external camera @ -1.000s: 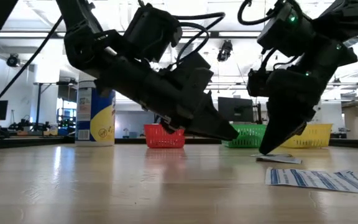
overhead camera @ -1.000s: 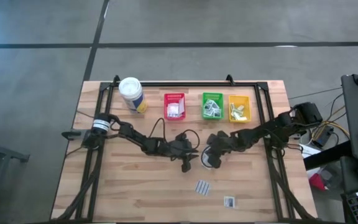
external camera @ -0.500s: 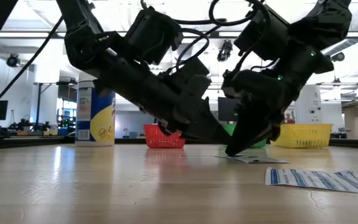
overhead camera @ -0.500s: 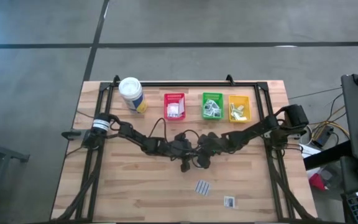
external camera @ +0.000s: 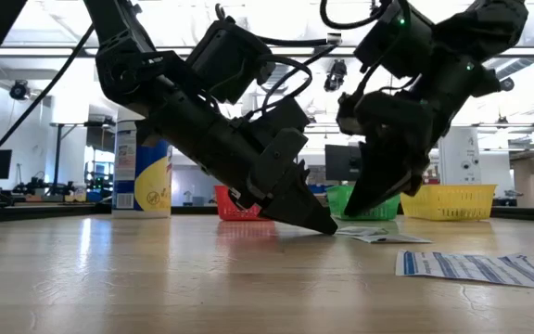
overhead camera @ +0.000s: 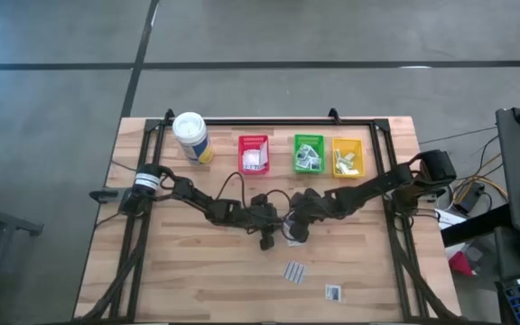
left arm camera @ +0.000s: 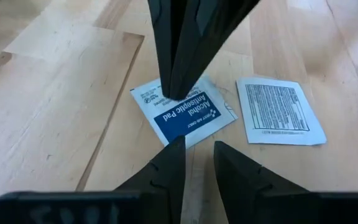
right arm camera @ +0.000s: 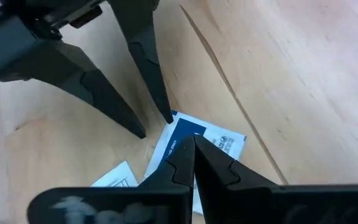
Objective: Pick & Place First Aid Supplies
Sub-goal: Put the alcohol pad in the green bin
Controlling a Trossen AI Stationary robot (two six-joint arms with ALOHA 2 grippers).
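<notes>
two packets are sitting mid-table now, right between the arms: one alcohol pad packet (left arm camera: 185, 112) with the blue print and one plain white packet (left arm camera: 279, 111) just beside it

what changed over the last second: the right gripper (left arm camera: 173, 93) was off to the right of the left one, tip down by a packet, and it has swung in toward the middle. in the low view that packet looks like it slid across the wood with it. now the right fingers are pinched fully together with nothing between them, and the tip is planted on a corner of the blue-print packet. so it's pushing or pinning, not gripping

the left gripper (left arm camera: 197, 149) has barely moved, it has just tipped lower so its points are at the table by the near edge of that same packet. its fingers are apart by a narrow gap and holding nothing yet

my read: the right arm dragged the packet into reach and is holding it down so the left can get a finger under the edge. flat paper on flat wood is a pain to pinch

nothing lifted yet. the red bin (overhead camera: 254, 154), green bin (overhead camera: 309, 153) and yellow bin (overhead camera: 348, 156) at the back already have stuff in them, and a striped packet (overhead camera: 294, 271) plus a small packet (overhead camera: 333, 292) are lying nearer the front edge
</notes>
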